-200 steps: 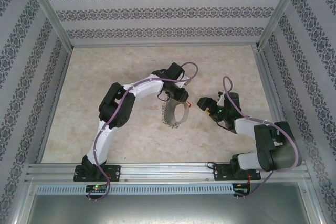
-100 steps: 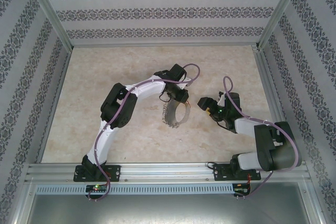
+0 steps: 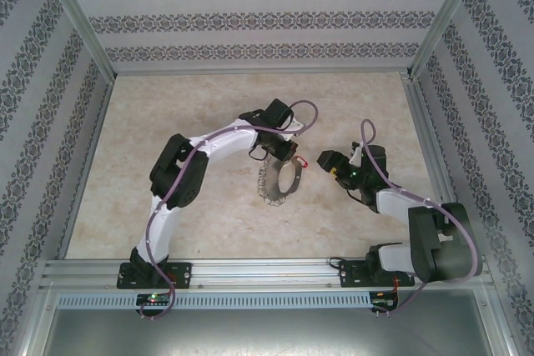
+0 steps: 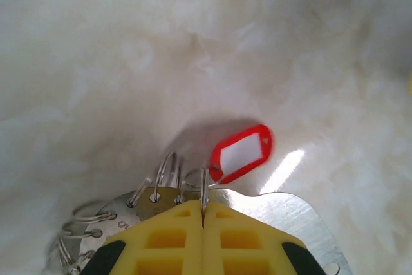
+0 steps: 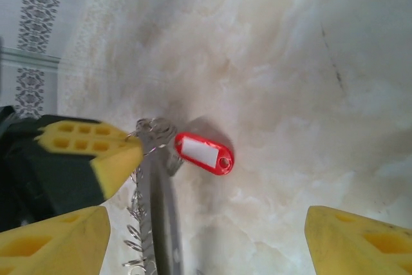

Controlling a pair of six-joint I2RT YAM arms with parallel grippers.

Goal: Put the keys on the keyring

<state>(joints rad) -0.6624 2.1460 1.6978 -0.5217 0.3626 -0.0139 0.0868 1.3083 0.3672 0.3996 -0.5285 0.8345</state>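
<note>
The keyring (image 3: 280,181), a grey metal loop fringed with small wire rings, is near the middle of the table. It appears edge-on in the right wrist view (image 5: 161,217) and as a flat silver plate (image 4: 290,214) in the left wrist view. My left gripper (image 4: 203,209) is shut on one small ring (image 4: 203,188) at the loop's rim; from above it sits at the loop's far end (image 3: 285,158). A red plastic tag (image 4: 241,154) with a white label hangs from that ring and lies on the table (image 5: 205,153). My right gripper (image 5: 207,223) stands open just right of the loop (image 3: 324,159), holding nothing.
The marbled tabletop (image 3: 130,169) is boxed in by patterned walls (image 3: 50,122) and aluminium posts. A metal rail (image 3: 267,273) runs along the near edge by the arm bases. Bare table lies to the left and behind the arms.
My left gripper has closed onto a small ring of the keyring, and the loop has tilted more on edge. The right gripper has risen slightly, still open.
</note>
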